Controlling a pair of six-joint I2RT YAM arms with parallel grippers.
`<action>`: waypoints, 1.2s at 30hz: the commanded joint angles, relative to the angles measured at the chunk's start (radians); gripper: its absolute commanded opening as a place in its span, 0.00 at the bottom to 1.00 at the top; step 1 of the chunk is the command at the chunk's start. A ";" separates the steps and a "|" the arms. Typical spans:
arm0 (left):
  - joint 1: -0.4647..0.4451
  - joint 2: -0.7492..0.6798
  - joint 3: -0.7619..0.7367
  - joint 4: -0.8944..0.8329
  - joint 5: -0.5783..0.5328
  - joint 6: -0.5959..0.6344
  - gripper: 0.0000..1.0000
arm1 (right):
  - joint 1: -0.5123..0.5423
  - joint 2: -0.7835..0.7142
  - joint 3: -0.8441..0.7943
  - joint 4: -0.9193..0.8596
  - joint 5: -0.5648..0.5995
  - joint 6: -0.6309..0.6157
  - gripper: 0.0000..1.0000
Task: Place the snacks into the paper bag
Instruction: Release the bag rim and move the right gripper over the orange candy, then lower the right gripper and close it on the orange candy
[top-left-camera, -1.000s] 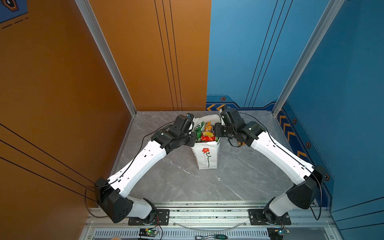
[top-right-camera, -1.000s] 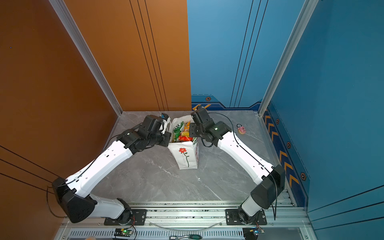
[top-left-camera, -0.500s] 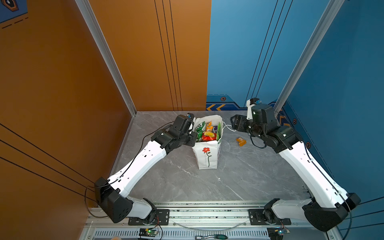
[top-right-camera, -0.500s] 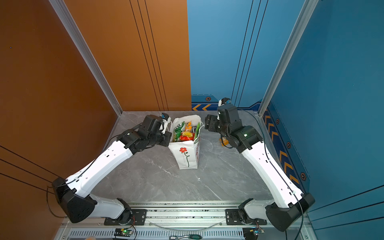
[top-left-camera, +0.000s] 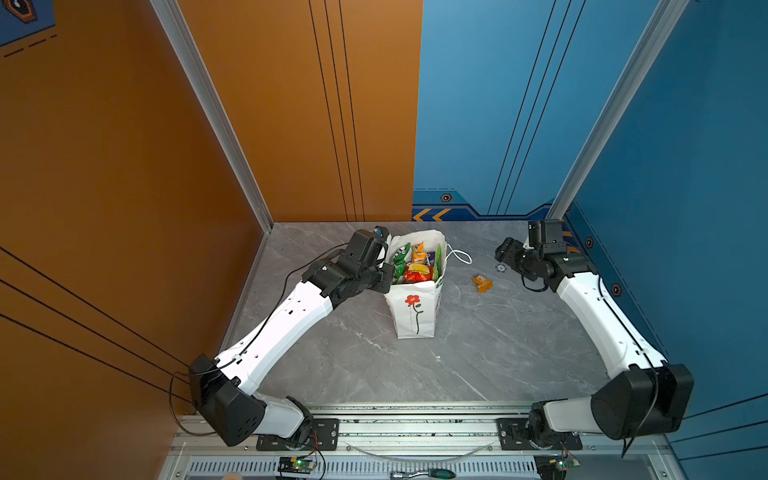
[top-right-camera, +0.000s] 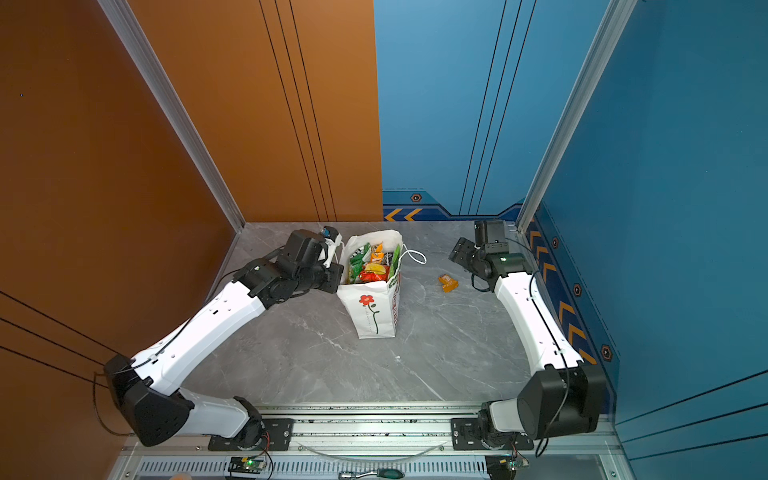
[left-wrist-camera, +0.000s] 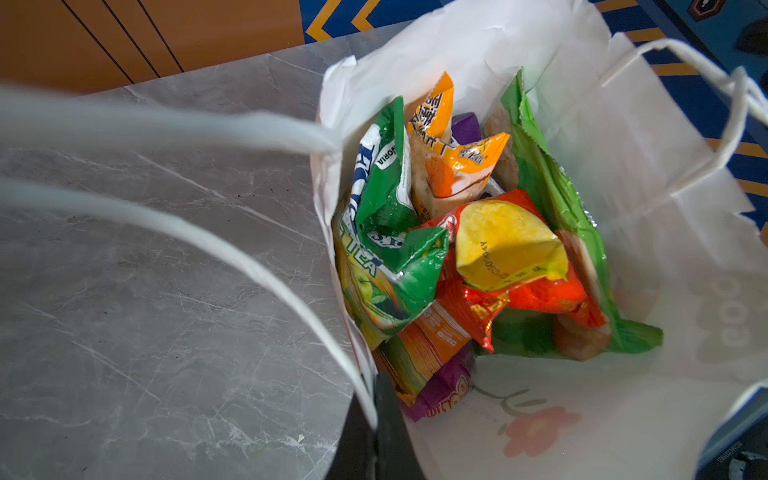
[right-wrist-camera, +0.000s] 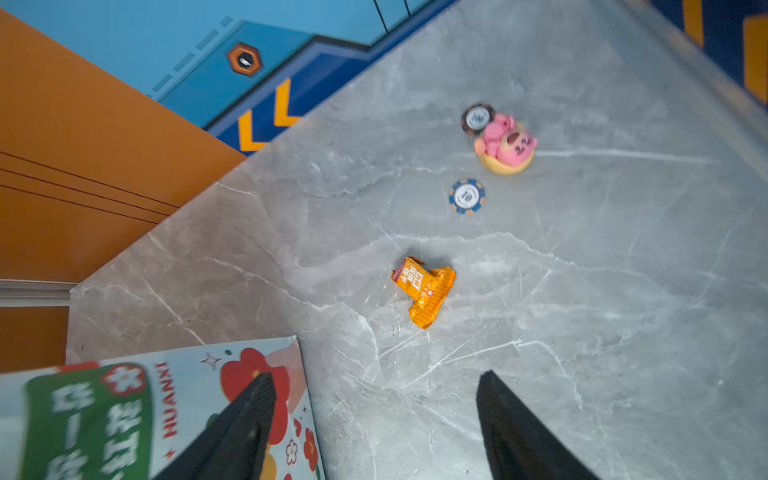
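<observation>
The white paper bag (top-left-camera: 413, 311) (top-right-camera: 370, 311) with a red flower stands upright mid-table. Several snacks (top-left-camera: 415, 266) (left-wrist-camera: 478, 249) fill it: green, orange, purple and a red packet with a yellow circle. My left gripper (top-left-camera: 388, 275) (left-wrist-camera: 376, 415) is shut on the paper bag's left rim beside the cord handle (left-wrist-camera: 266, 274). One small orange snack packet (top-left-camera: 482, 283) (top-right-camera: 448, 282) (right-wrist-camera: 424, 291) lies on the table right of the bag. My right gripper (top-left-camera: 505, 253) (right-wrist-camera: 376, 376) hovers open and empty at the back right, beyond that packet.
A pink toy (right-wrist-camera: 505, 143) and two poker chips (right-wrist-camera: 466, 196) (right-wrist-camera: 478, 118) lie past the orange packet near the back right corner. Orange and blue walls enclose the grey marble table (top-left-camera: 374, 365). A screwdriver (top-left-camera: 432, 473) lies on the front rail.
My right arm swung from the bag's mouth to the back right, and its jaws opened wider. The orange packet on the table now shows. The left gripper kept its hold.
</observation>
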 joint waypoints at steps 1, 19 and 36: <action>0.013 -0.043 -0.005 0.058 -0.029 0.024 0.00 | -0.018 0.084 -0.002 0.034 -0.067 0.039 0.79; 0.013 -0.045 -0.007 0.058 -0.025 0.021 0.00 | 0.002 0.614 0.384 -0.147 -0.063 -0.243 0.80; 0.014 -0.036 -0.007 0.058 -0.020 0.019 0.00 | 0.029 0.726 0.372 -0.182 -0.076 -0.302 0.69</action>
